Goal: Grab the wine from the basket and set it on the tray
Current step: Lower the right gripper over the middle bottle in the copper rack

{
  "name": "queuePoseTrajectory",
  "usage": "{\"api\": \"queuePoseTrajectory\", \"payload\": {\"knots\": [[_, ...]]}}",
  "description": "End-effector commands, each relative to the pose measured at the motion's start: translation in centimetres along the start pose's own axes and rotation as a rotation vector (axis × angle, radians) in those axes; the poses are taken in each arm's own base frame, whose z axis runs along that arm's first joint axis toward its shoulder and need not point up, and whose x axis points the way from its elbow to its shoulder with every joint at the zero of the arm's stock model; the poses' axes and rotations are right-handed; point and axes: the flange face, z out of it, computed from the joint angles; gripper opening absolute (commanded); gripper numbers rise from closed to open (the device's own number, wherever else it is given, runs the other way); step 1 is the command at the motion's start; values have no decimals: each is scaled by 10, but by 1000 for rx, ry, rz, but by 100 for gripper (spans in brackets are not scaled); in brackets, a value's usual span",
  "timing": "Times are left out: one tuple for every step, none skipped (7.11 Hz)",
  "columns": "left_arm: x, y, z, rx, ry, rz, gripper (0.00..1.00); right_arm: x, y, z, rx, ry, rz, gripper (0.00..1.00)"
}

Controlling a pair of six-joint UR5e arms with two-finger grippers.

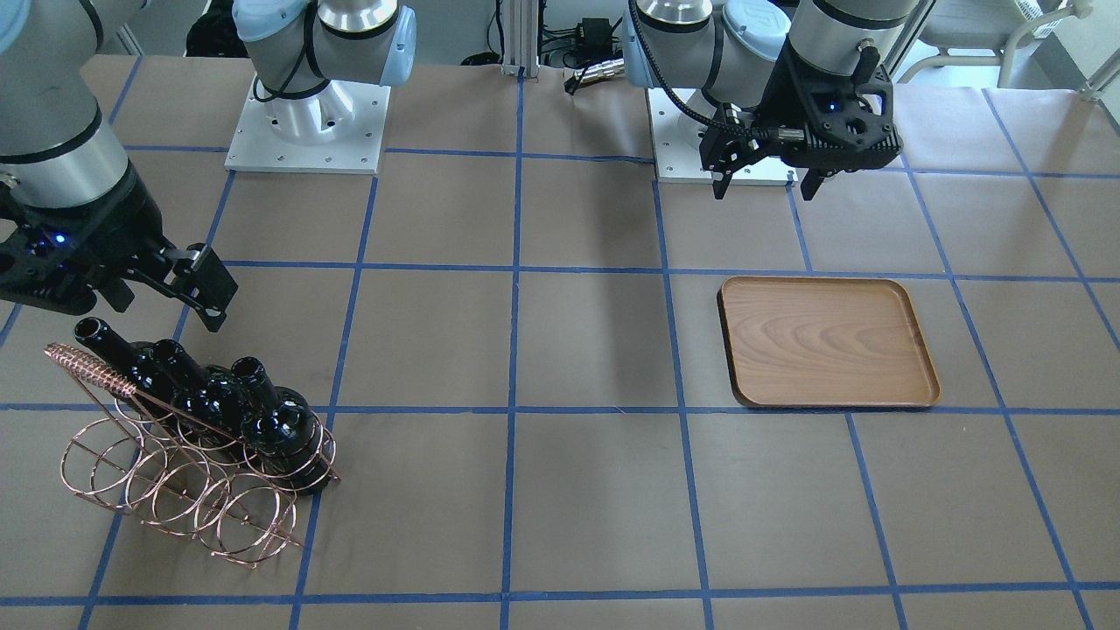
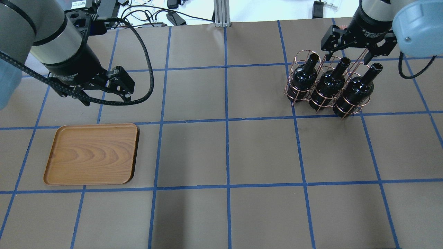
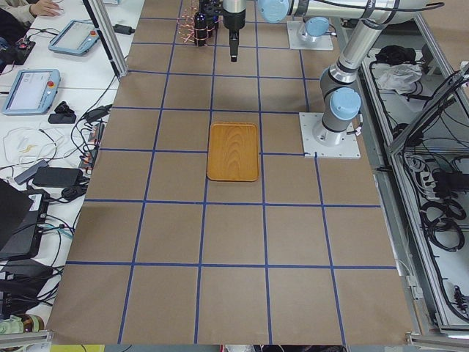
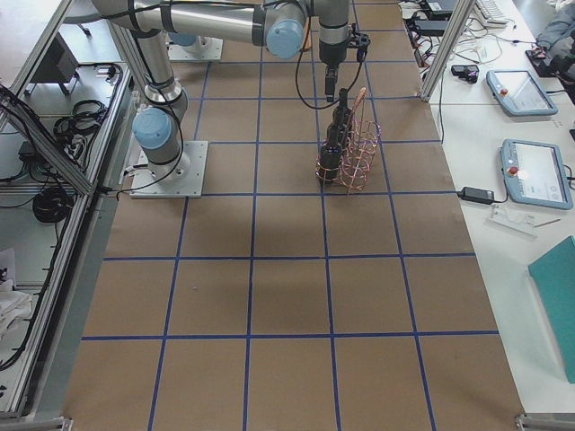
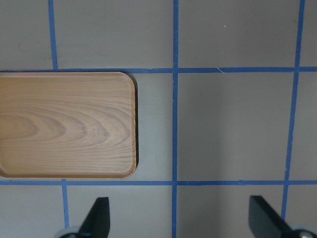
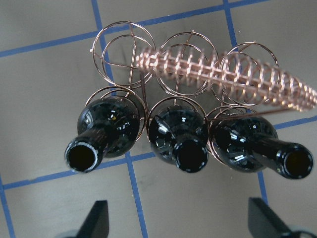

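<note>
Three glossy black wine bottles stand side by side in the copper wire basket, necks up and open. In the right wrist view they fill the near row of rings, with the twisted handle behind them. My right gripper is open and empty above the bottle necks; it also shows in the front view. The brown wooden tray lies empty. My left gripper is open and empty, hovering beside the tray, toward the middle of the table.
The table is brown paper with a blue tape grid. The basket's far row of rings holds nothing. The arm bases stand at the robot's edge of the table. Cables and an aluminium post lie past the far edge.
</note>
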Motion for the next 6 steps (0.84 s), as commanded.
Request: {"api": "queuePoseTrajectory", "payload": {"knots": [[0,0,0,0,-1,1,100,9,-8,15,-4,4,18,97],[0,0,0,0,0,1,100,8,-6,22,-12,3,19,95],[0,0,0,1,0,1,100,8,-12,28,12,4,19,95],[0,0,0,1,-1,1,100,7,-14,31,14,0,17,95],[0,0,0,1,0,1,100,6,-24,46,18,-2,17,89],[0,0,0,0,-1,1,100,5,-28,54,23,-5,19,81]]}}
